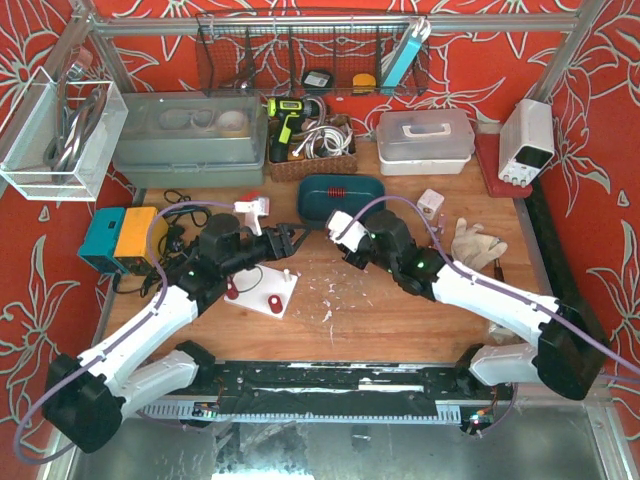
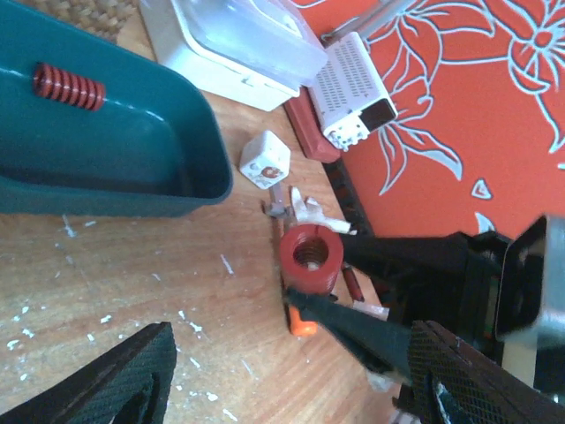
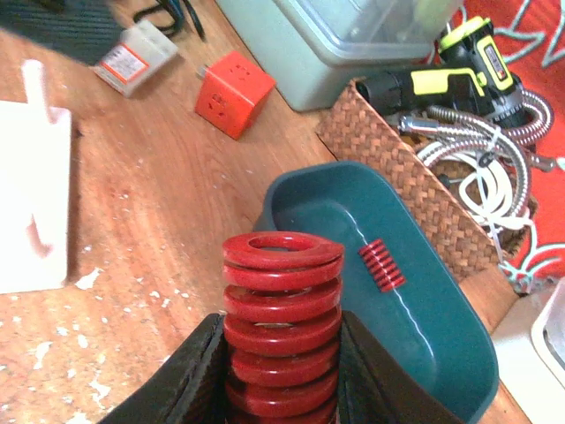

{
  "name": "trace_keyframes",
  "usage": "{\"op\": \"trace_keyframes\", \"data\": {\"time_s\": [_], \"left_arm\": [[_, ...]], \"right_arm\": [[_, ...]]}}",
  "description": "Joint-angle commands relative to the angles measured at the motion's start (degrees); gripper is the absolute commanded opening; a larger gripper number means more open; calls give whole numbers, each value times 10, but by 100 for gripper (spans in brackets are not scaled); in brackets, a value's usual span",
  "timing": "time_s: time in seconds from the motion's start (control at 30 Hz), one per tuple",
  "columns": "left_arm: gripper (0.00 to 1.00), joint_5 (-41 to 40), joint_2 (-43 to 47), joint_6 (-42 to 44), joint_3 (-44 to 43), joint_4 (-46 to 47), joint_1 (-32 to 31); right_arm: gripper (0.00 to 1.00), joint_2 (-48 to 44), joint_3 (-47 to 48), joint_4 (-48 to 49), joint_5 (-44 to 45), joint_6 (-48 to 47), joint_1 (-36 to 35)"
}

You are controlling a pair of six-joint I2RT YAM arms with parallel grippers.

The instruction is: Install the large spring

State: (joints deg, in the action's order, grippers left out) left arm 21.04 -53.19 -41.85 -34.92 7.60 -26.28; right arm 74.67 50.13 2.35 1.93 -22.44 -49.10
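My right gripper [image 3: 281, 389] is shut on the large red spring [image 3: 282, 309] and holds it by its lower coils, above the table beside the teal tray [image 3: 441, 353]. In the left wrist view the spring [image 2: 311, 256] shows end-on between the right gripper's black fingers. My left gripper [image 2: 291, 389] is open and empty, facing that spring from close by. In the top view both grippers, left [image 1: 292, 240] and right [image 1: 325, 232], meet behind and to the right of the white base plate [image 1: 262, 292], which carries a bare white peg [image 1: 285, 272]. The plate's edge and a peg also show in the right wrist view [image 3: 31, 203].
A small red spring [image 3: 381, 265] lies in the teal tray [image 1: 341, 197]. An orange cube [image 3: 234, 93], a white adapter cube [image 2: 265, 163], a glove [image 1: 475, 243], a wicker basket [image 1: 310, 160], a clear box [image 1: 425, 140] and a white power supply [image 1: 527, 140] stand around.
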Motion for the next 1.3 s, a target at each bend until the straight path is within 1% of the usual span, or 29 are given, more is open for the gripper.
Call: {"op": "trace_keyframes", "data": {"time_s": [0.0,0.07,0.23,0.3,0.4,0.53,0.67,0.77,0.9,0.97,1.03,1.27], "left_arm": [[75,53,-16,24,-48,-44,5],[75,70,-18,17,-49,-32,4],[70,119,-30,8,-50,-15,4],[70,134,-58,13,-52,-17,4],[69,147,-77,17,-56,-16,4],[64,159,-97,20,-63,-15,4],[62,168,-104,13,-61,-5,4],[58,183,-106,-1,-52,18,5],[52,189,-108,-1,-51,15,4],[47,188,-105,0,-50,8,4],[39,186,-101,1,-49,5,5],[7,185,-103,6,-50,-8,4]], "right_arm": [[0,-35,-37,71,-12,17,-26],[0,-45,-52,87,-15,14,-37],[0,-57,-65,98,-16,17,-52],[0,-54,-66,101,-17,17,-57],[0,-48,-67,107,-24,19,-67],[0,-42,-67,118,-21,14,-83],[0,-34,-61,116,-16,8,-89],[0,-29,-59,118,-14,7,-92],[0,-23,-57,121,-9,7,-96],[0,-20,-55,121,-5,7,-97],[0,-14,-53,117,-4,6,-98],[0,-8,-50,111,5,15,-98]]}}
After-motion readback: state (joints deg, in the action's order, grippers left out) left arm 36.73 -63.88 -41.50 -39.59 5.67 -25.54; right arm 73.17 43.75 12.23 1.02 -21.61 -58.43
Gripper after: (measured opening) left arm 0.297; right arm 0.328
